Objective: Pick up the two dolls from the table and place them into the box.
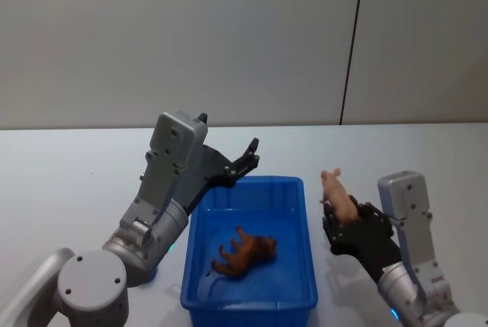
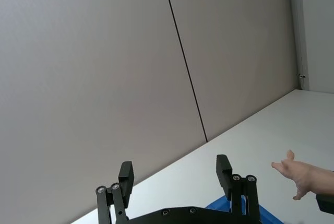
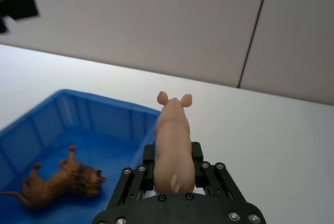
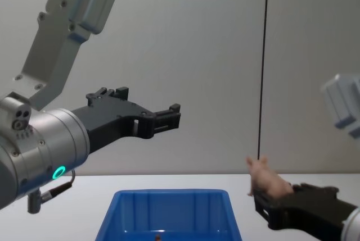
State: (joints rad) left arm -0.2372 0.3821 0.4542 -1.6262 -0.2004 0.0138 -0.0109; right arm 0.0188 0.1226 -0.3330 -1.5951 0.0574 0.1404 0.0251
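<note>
The blue box [image 1: 305, 224] [image 3: 99, 109] [image 4: 169, 196] sits on the white table [image 1: 69, 174]. A brown doll [image 1: 245, 254] [image 3: 60, 179] lies on its side on the box floor. My right gripper [image 1: 341, 220] [image 3: 175, 169] [image 4: 269, 196] is shut on the pale pink doll [image 1: 337, 193] [image 3: 174, 140] [image 4: 266, 180], held in the air just right of the box's right rim. My left gripper [image 1: 248, 161] [image 2: 175, 174] [image 4: 169, 118] hangs open and empty, raised above the box's far left corner.
A pale wall [image 1: 229, 37] with a dark vertical seam [image 1: 351, 45] stands behind the table. Bare white tabletop [image 3: 292, 145] lies on both sides of the box and beyond it.
</note>
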